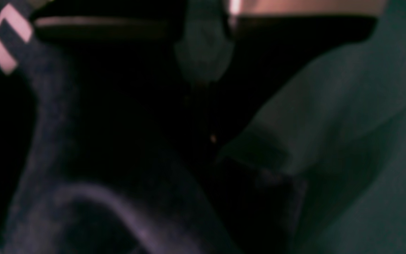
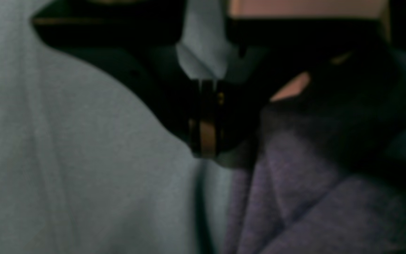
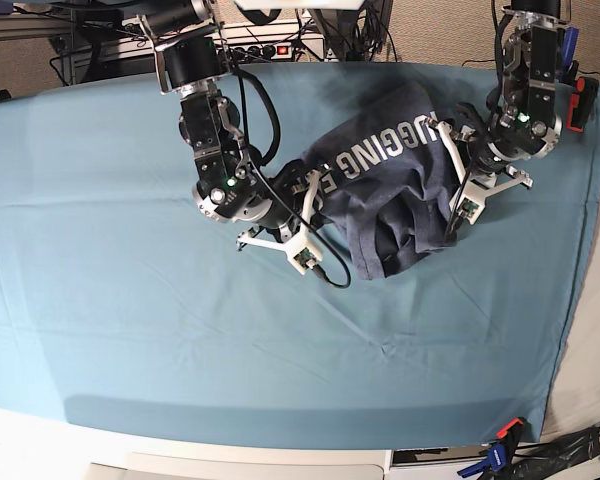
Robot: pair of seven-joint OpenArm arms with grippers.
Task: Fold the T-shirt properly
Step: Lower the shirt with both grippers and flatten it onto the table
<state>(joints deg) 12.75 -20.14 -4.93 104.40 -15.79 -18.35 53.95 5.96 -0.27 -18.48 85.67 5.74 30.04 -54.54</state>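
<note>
table cloth (image 3: 130, 330): teal, spread under everything | T-shirt (image 3: 390, 190): bunched on the cloth's far right part, white lettering up, between my two arms | my right gripper (image 3: 315, 190): at its left edge, grip unclear | my left gripper (image 3: 448, 165): at its right edge, grip unclear

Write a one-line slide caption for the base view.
Two arms lift a blue-grey T-shirt with white lettering off the teal table cloth, left gripper and right gripper at opposite edges.
</note>
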